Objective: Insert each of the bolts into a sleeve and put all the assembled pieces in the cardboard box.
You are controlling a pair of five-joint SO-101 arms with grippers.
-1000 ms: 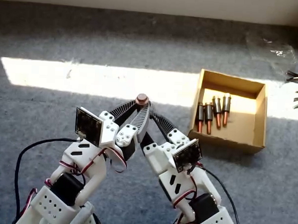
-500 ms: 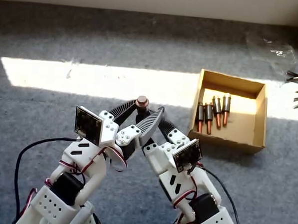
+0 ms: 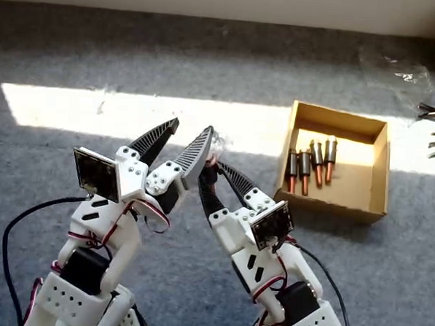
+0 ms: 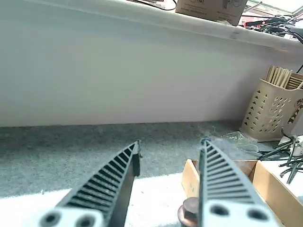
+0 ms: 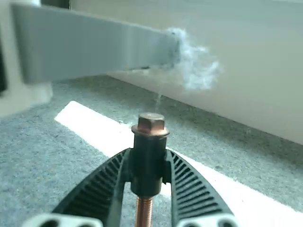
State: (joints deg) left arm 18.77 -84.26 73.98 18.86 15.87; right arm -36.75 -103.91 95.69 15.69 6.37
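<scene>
The right gripper [image 5: 147, 157] pinches a black sleeve [image 5: 147, 142] between its two ribbed fingers, upright, with the bolt [image 5: 150, 124] through it: the copper head sits on top of the sleeve and the threaded end pokes out below the fingers. Just to its left the left gripper [image 3: 192, 127] stands with fingers spread wide, holding nothing. Its right finger [image 3: 196, 151] comes close over the head of the bolt, though I cannot tell if they touch. From above, that finger hides only an edge of the piece. The right wrist view shows it whole, and a tuft of grey lint [image 5: 195, 59] clinging to the left gripper's fingertip. The left wrist view catches the bolt head low beside its right finger, with a beige holder [image 4: 272, 111] of sticks at the far right. The cardboard box [image 3: 332, 205] lies right of the arms on the grey carpet [image 3: 77, 53], with four assembled pieces [image 3: 312, 164] side by side inside.
</scene>
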